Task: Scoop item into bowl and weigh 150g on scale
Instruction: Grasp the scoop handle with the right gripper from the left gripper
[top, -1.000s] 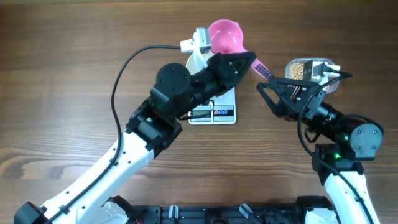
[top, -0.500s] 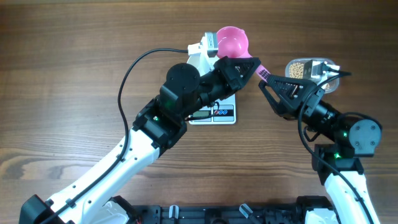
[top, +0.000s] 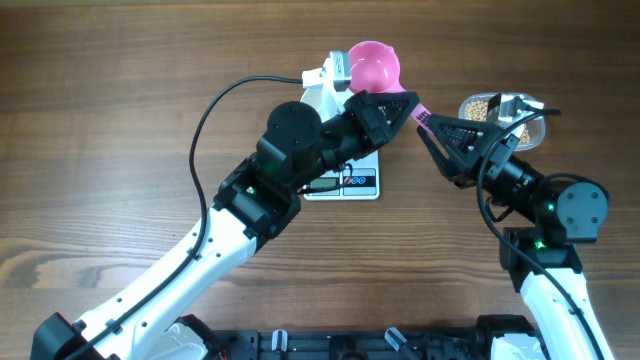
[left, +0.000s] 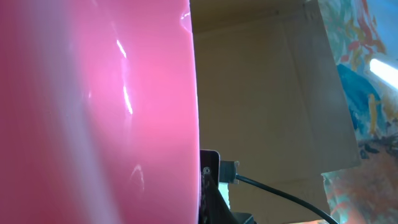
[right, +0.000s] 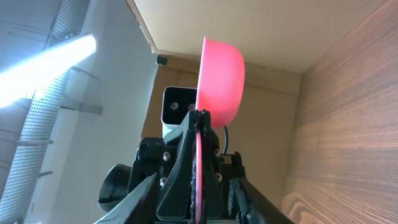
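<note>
My left gripper (top: 398, 105) is shut on the handle of a pink scoop (top: 372, 65), held above the table behind the scale (top: 345, 182). The scoop (left: 93, 112) fills the left half of the left wrist view. The handle's tip (top: 422, 114) pokes out toward my right gripper (top: 436, 138), which is open, its fingers (right: 134, 200) standing either side of the handle and clear of it. In the right wrist view the scoop (right: 221, 74) stands on edge. The beans (top: 479, 108) lie in a clear tub (top: 527, 137) at the right. The bowl is hidden under my left arm.
The left arm (top: 285, 150) lies across the scale and covers most of it. A black cable (top: 200, 125) loops over the table to the left. Bare wooden tabletop (top: 100, 120) spreads to the far left and along the front.
The left arm shifted the scoop slightly right and toward the front, then held still. The right gripper has moved up to the handle tip and its jaws have narrowed around it.
</note>
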